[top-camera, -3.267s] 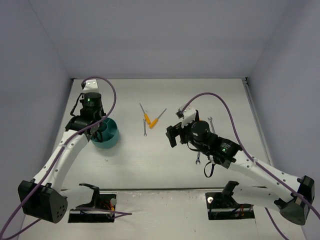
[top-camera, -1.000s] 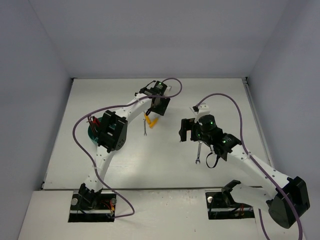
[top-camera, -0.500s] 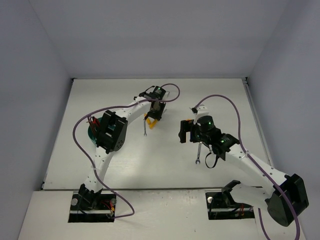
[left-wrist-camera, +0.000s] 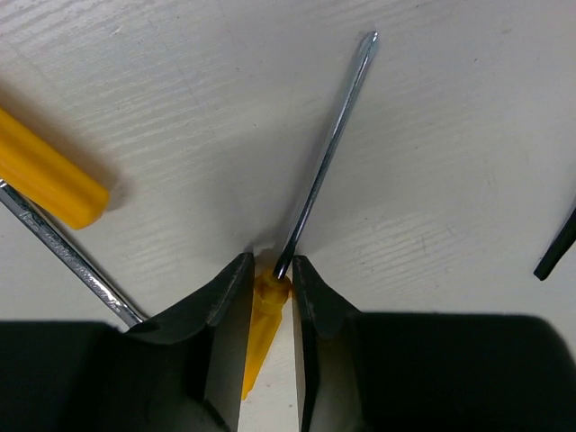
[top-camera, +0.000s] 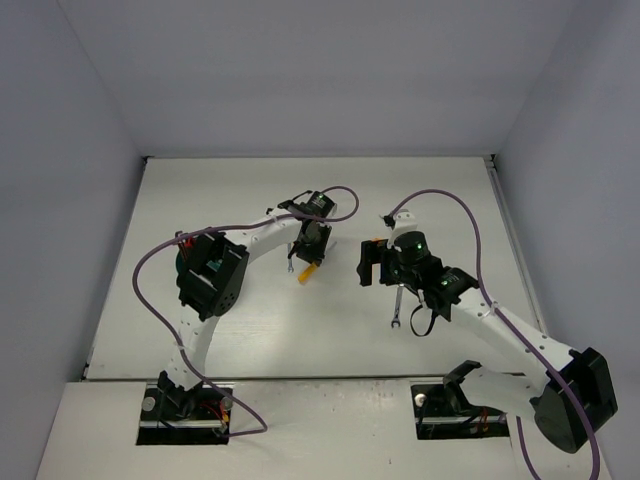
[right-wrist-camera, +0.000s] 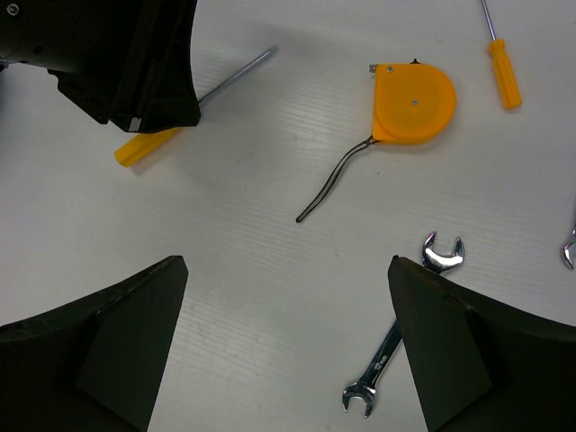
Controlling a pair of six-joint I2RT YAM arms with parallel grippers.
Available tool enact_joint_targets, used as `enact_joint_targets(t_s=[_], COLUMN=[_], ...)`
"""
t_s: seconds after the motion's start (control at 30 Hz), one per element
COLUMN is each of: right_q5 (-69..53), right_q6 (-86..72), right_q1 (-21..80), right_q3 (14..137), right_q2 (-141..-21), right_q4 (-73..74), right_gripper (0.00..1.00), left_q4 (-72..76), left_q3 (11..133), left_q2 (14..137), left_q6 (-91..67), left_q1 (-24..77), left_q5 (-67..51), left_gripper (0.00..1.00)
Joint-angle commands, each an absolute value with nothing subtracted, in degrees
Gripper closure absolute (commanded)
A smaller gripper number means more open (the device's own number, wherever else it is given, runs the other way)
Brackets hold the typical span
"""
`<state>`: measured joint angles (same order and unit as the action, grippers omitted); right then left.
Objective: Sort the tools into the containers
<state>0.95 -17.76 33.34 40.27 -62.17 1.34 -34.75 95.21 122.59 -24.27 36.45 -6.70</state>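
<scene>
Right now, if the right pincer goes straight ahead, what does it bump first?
Probably the white table, near the thin black cord of the round orange plastic tool. The open right pincer tilts downward, though depth is unclear.

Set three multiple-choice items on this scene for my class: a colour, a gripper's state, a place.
1. The handle of the screwdriver in the left gripper is: A orange; B blue; C green.
2. The right gripper is: A shut, empty; B open, empty; C shut on a screwdriver.
3. The silver wrench lies: A in the left gripper; B in the right gripper; C on the table.
Key: 1 A, orange shows between its fingers; 2 B, fingers wide apart; 3 C, it lies flat there.
</scene>
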Motion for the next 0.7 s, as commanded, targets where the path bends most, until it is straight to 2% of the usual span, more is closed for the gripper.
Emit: enact_joint_targets(t_s=[0.0,0.17,0.4,0.57,0.67], right_q5=[1.7,1.9,1.8,1.9,1.9], right_q6=[-18.1,-18.3,-18.5,-18.7,-18.8], right_q1=[33.0,33.0,33.0,33.0,33.0], right_q3=[40.3,39.5,39.2,38.9,38.8], right_q2=[-59.9,-58.0,-58.2,-57.8,-58.0], right_q4=[-0.7,-0.5,-0.4,-0.4,-0.4], right_gripper=[0.08,0.08,0.09,0.08,0.08], left_q4=[-37.4,-41.2,-45.1,-46.6,-46.7], left_q3=[101.2,108.5,114.7,114.8,114.1], left_q2=[121.3,126.3,131.0,132.3,132.5], left_q6=[-20.8,-18.3,-16.2,-15.9,-15.8], left_q1=[36.3,36.5,36.8,36.9,37.3], left_q5=[-9.1,-9.4,-8.1,-8.2,-8.1], left_gripper=[0.78,0.69,0.67,0.68,0.78])
